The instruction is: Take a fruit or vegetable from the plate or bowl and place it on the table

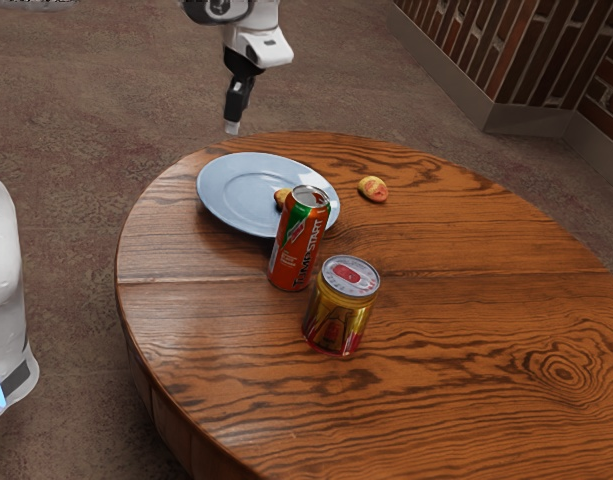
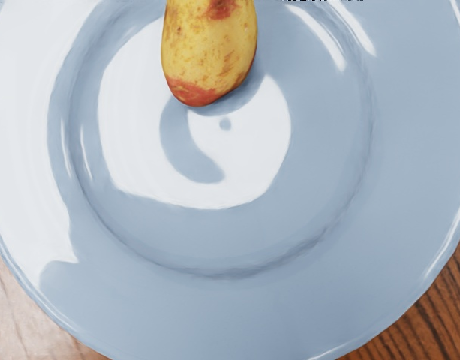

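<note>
Fruit point(image 2: 209, 52), yellow with red patches, lies in the well of the blue plate point(image 1: 231, 190); the raised rim probably serves to keep it from rolling onto the table point(image 1: 466, 330); a second yellow-red piece point(image 1: 373, 189) rests beyond that rim, on the wood. The orange can point(image 1: 301, 240) and the gold can point(image 1: 338, 310) stand upright on their flat bases, the orange one partly hiding the fruit in the exterior view. The claw point(image 1: 233, 127) hangs high, pointing down, likely so it can shift over without brushing plate or cans; whether it is open I cannot tell, though I see nothing held. The fruit sits lower than the claw, toward the exterior view's right; moving across, then down, seems needed.
</note>
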